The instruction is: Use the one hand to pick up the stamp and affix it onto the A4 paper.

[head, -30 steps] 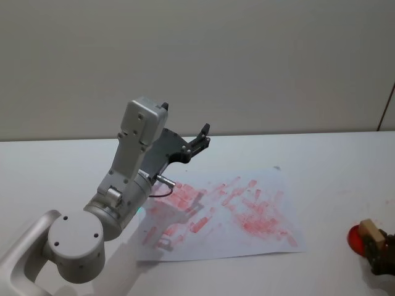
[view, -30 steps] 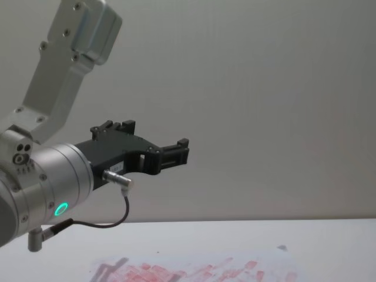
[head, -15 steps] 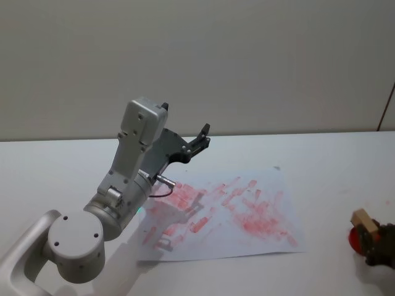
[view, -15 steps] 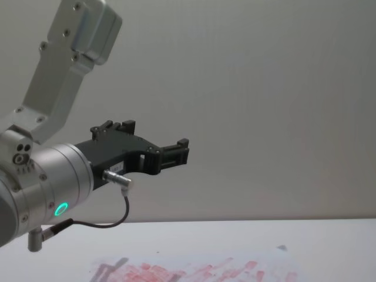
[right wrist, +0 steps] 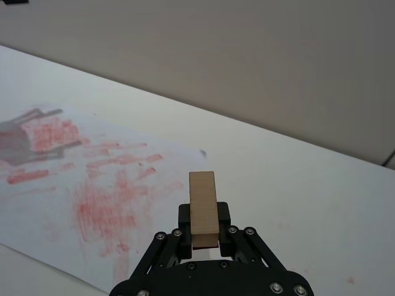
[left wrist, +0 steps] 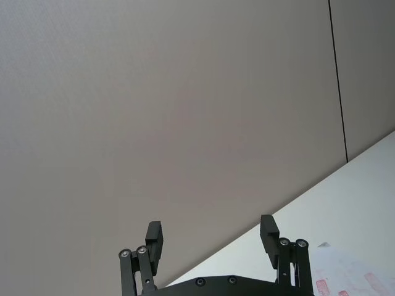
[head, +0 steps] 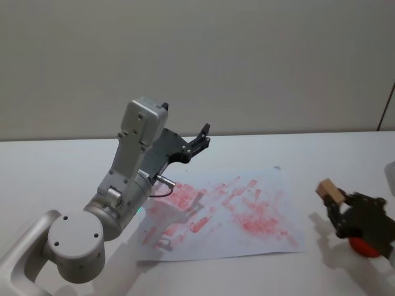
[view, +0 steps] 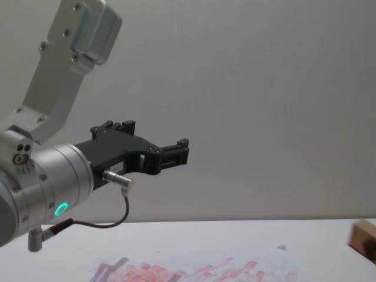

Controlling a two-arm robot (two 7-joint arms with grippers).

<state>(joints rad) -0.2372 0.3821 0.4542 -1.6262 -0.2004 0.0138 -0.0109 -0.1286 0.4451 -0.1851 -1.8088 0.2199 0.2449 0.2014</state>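
Right gripper (head: 337, 207) shifted left toward A4 paper (head: 247, 237) | jaws clamped on stamp (head: 328, 189) | left gripper (left wrist: 212, 238) raised, jaws spread apart

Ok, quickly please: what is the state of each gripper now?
Left gripper: open, holding nothing.
Right gripper: closed on the wooden stamp, beside the A4 paper.

Left pincer (left wrist: 210, 226) spread wide — plain wall (left wrist: 185, 92) behind, A4 paper (left wrist: 355, 280) corner nearby

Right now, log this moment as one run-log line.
right tool: shut on stamp | stamp: aloft, right of paper | left tool: open, raised, idle
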